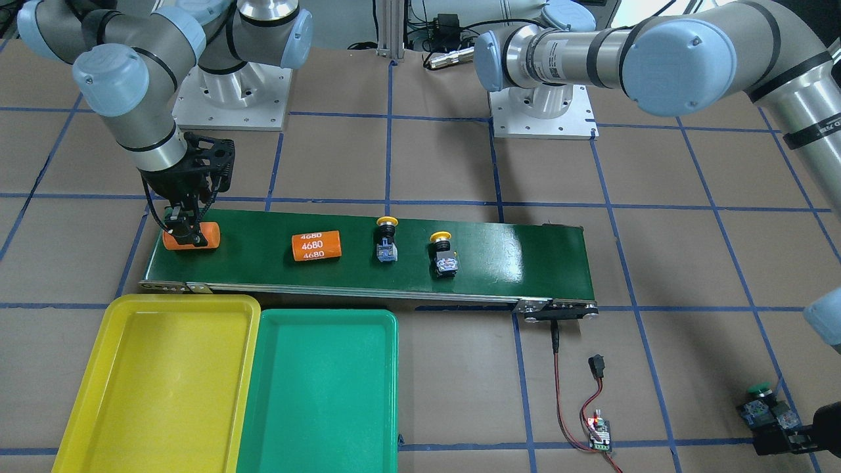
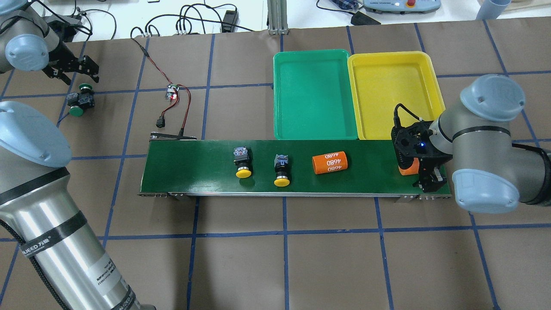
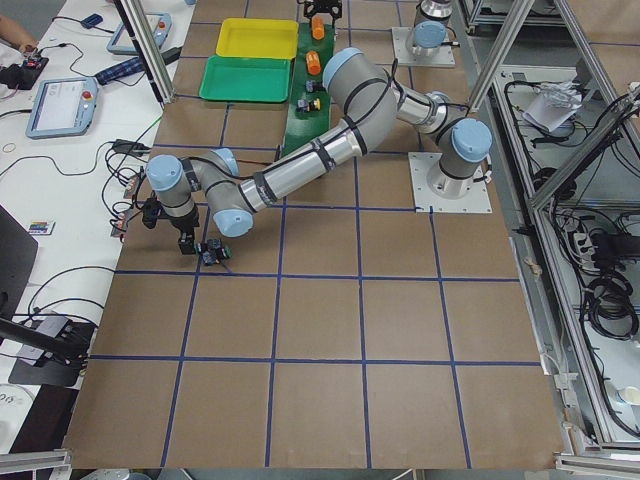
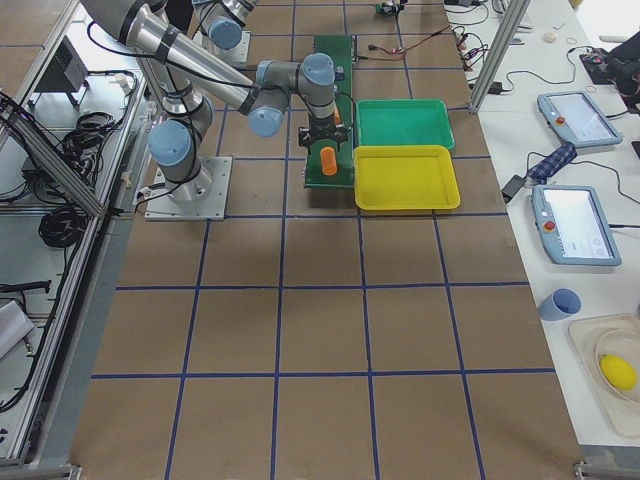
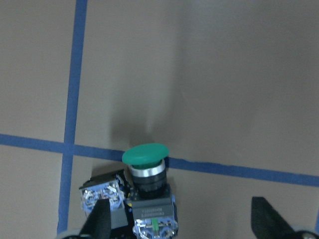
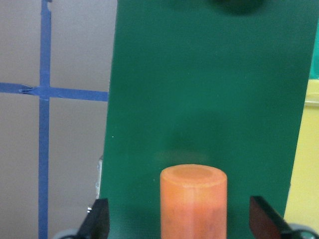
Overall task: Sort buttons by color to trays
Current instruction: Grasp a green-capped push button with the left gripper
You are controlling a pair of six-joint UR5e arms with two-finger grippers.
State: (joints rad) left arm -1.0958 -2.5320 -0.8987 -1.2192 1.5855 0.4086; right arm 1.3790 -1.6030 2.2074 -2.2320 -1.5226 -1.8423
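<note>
Two yellow buttons (image 1: 387,240) (image 1: 442,254) lie on the green belt (image 1: 512,253). Two green buttons (image 2: 76,110) (image 2: 86,88) sit together on the table at the far left. My left gripper (image 5: 182,221) is open, low over them, with a finger on either side; the green buttons lie side by side, pointing opposite ways. My right gripper (image 6: 182,219) is open around a plain orange cylinder (image 6: 193,199) at the belt's end. The yellow tray (image 2: 394,94) and green tray (image 2: 316,99) stand side by side beyond the belt.
A second orange cylinder printed "4680" (image 2: 329,162) lies on the belt between the yellow buttons and my right gripper (image 2: 424,172). A small circuit board (image 2: 172,92) with red and black wires lies near the belt's left end.
</note>
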